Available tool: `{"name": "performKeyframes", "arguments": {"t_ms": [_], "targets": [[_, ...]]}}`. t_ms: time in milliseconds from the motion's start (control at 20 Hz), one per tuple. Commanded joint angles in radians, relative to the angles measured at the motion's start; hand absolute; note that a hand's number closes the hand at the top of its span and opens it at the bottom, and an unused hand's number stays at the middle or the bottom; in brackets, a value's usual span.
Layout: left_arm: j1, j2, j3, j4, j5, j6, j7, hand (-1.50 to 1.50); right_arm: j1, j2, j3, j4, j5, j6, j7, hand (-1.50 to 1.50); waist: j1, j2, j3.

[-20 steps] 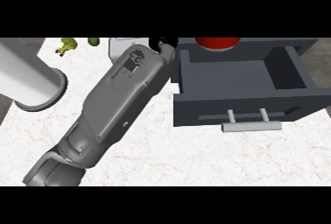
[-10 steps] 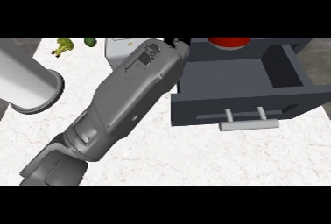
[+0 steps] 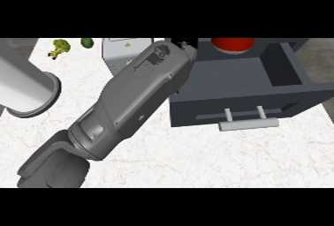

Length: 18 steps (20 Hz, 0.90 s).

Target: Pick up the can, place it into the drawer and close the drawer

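1. Counter (image 3: 195,163): white marbled top, filling the near and left part of the head view.
2. Drawer (image 3: 251,95): dark grey, pulled open, at the right. Its interior floor is bare in the near part. The front panel faces the near side.
3. Drawer handle (image 3: 248,125): pale bar on two short posts, fixed to the front panel, lying roughly level.
4. Can (image 3: 233,43): red, held up above the drawer's far part, cut off by the upper edge of the view; only its near part shows.
5. Forearm (image 3: 130,106): large, grey, running diagonally from the near left up to the far centre, ending just beside the drawer's left wall. Which arm it is cannot be told from this view.
6. Hand (image 3: 186,43): only a small black part shows at the far tip of the forearm, at the drawer's far left corner, just left of the can. Its fingers cannot be made out, but it is holding the can.
7. Cylinder (image 3: 23,88): big, pale grey, lying at the far left, its round end facing near right.
8. Box (image 3: 124,50): light grey with a small yellow mark, far centre, partly hidden behind the forearm.
9. Broccoli (image 3: 60,47): yellow-green floret at the far left.
10. Green item (image 3: 87,42): small, dark, oval, just right of the broccoli; kind unclear.
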Motion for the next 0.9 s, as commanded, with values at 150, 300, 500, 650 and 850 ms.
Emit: {"name": "performKeyframes", "arguments": {"t_ms": [150, 300, 500, 650, 850], "targets": [[-0.018, 0.0, -0.064, 0.091, 0.058, 0.008, -0.043, -1.5, 0.003, -0.004, -0.005, 0.014, -0.004, 0.025, -0.005, -1.5, -0.009, 0.004, 0.0], [-0.009, 0.0, -0.075, 0.116, 0.073, 0.01, -0.063, -1.5, -0.055, -0.038, -0.023, 0.031, -0.009, -0.036, 0.026, -1.5, 0.001, 0.006, 0.0], [0.055, 0.0, -0.145, 0.055, 0.126, 0.064, -0.085, -1.5, -0.074, -0.026, 0.009, 0.011, 0.03, -0.05, 0.043, -1.5, -0.003, 0.004, 0.0], [0.026, 0.0, -0.151, 0.089, 0.146, 0.088, -0.098, -1.5, -0.019, 0.023, 0.014, -0.002, 0.007, 0.002, 0.006, -1.5, -0.018, 0.006, 0.0], [0.017, 0.0, -0.155, 0.09, 0.183, 0.09, -0.123, -1.5, -0.017, 0.035, 0.02, -0.02, 0.038, 0.005, -0.001, -1.5, -0.017, 0.007, 0.0]]}}
